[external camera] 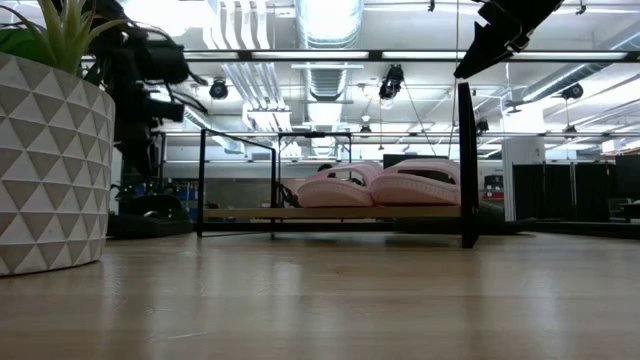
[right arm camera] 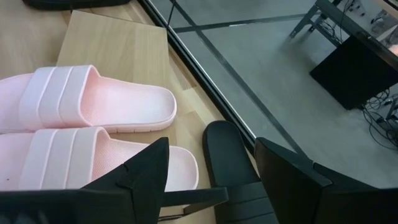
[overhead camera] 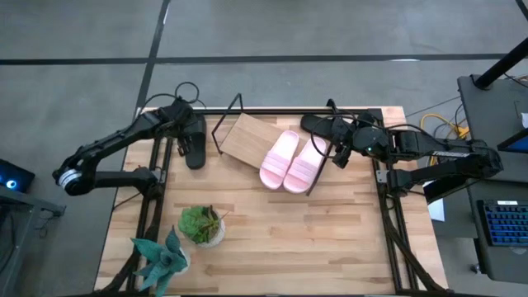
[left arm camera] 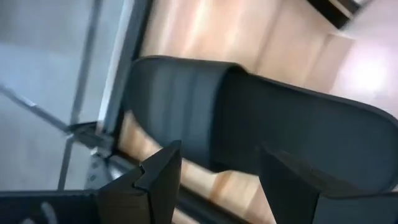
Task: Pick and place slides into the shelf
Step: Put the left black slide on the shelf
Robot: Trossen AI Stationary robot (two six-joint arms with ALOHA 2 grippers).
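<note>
Two pale pink slides (overhead camera: 279, 158) (overhead camera: 304, 167) lie side by side, soles down, on the right end of the light-wood shelf (overhead camera: 244, 137). They also show in the right wrist view (right arm camera: 93, 106) (right arm camera: 56, 165). One black slide (overhead camera: 195, 147) lies on the tabletop left of the shelf. My left gripper (left arm camera: 217, 180) hangs open just above this black slide (left arm camera: 249, 130), over its strap end. The other black slide (overhead camera: 323, 127) lies at the shelf's far right corner. My right gripper (right arm camera: 211, 180) is open, its fingers well above this slide's (right arm camera: 231, 163) end.
Two potted plants (overhead camera: 202, 224) (overhead camera: 161, 257) stand at the table's near left; one pot (external camera: 50, 160) fills the low view's left. The shelf's black wire frame (overhead camera: 227, 115) rises at its ends. Bare tabletop (overhead camera: 313, 239) lies near the front edge.
</note>
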